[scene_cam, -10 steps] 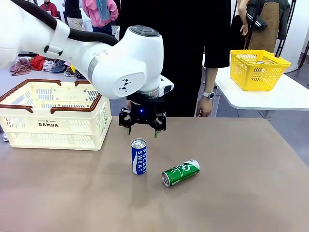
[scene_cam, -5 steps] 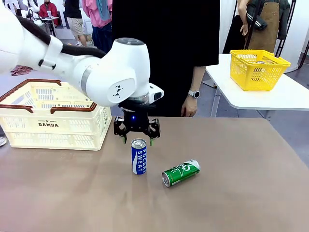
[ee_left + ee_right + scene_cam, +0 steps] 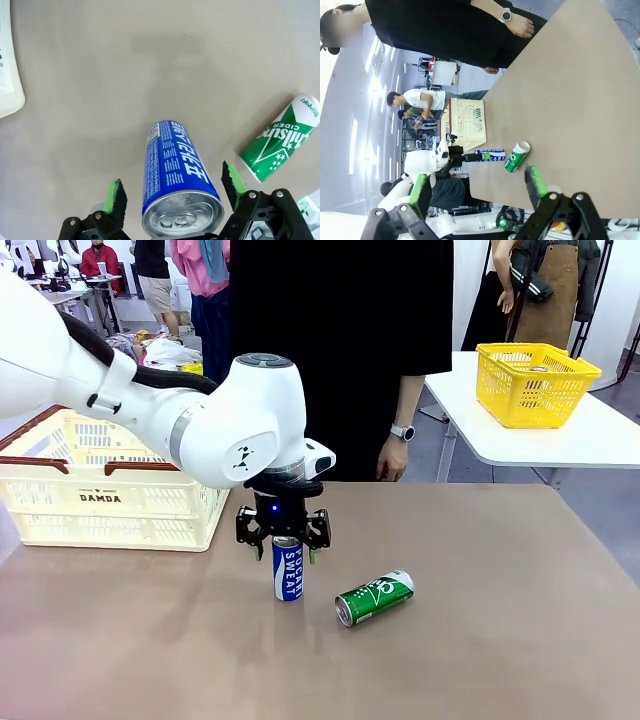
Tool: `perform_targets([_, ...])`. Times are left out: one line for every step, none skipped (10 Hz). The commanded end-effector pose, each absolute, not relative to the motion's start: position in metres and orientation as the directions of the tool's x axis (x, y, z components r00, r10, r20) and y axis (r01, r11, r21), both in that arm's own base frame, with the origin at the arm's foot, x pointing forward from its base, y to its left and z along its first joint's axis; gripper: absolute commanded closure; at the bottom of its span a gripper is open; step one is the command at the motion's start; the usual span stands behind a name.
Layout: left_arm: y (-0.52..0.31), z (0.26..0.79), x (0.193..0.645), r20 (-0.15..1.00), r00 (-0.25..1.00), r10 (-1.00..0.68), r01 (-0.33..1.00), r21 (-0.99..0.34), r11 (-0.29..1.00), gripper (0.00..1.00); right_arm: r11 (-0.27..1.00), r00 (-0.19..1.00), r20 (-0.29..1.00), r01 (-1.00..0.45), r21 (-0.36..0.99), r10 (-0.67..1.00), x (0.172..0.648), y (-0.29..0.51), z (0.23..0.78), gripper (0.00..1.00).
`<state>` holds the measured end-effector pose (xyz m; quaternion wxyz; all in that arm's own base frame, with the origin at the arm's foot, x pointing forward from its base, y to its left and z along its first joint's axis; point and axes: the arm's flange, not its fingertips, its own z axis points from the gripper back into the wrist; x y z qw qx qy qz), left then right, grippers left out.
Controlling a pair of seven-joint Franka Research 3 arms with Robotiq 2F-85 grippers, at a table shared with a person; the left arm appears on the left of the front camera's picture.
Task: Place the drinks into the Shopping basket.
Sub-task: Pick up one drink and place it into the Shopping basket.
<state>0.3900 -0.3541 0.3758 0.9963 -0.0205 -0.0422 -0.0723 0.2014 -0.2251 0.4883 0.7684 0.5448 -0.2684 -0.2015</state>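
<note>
Left claw (image 3: 285, 555), wide open, straddles the top of an upright blue can (image 3: 287, 576) on the surface (image 3: 480, 640). A green can (image 3: 374, 598) lies sideways nearby. Right claw (image 3: 477, 186) is open.

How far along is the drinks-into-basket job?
Done: nothing; both cans are on the brown table. In hand: the open left claw straddles the upright blue Pocari Sweat can, not yet closed. Left: grip it, carry it into the cream slotted plastic basket, then the green can lying on its side.
</note>
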Motion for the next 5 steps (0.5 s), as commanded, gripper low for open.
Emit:
perform_targets([-0.3533, 0.3767, 0.3947, 0.087, 0.985, -0.152, 0.157, -0.051, 0.986, 0.00, 0.320, 0.768, 0.221, -0.022, 0.947, -0.601, 0.2043, -0.2260, 0.4900, 0.00])
perform_targets([-0.3541, 0.3756, 0.3966, 0.079, 0.985, -0.152, 0.155, -0.043, 0.987, 0.00, 0.320, 0.768, 0.221, -0.022, 0.947, -0.601, 0.2043, -0.2260, 0.4900, 0.00])
perform_targets([-0.3549, 0.3752, 0.3980, 0.076, 0.986, -0.147, 0.151, -0.042, 0.988, 0.12, 0.320, 0.768, 0.221, -0.022, 0.947, -0.601, 0.2043, -0.2260, 0.4900, 0.00])
perform_targets([-0.3552, 0.3748, 0.3980, 0.078, 0.985, -0.153, 0.156, -0.039, 0.987, 0.71, 0.320, 0.768, 0.221, -0.022, 0.947, -0.601, 0.2043, -0.2260, 0.4900, 0.00])
perform_targets([-0.3564, 0.3744, 0.3975, 0.076, 0.984, -0.162, 0.165, -0.042, 0.985, 1.00, 0.320, 0.768, 0.221, -0.022, 0.947, -0.601, 0.2043, -0.2260, 0.4900, 0.00])
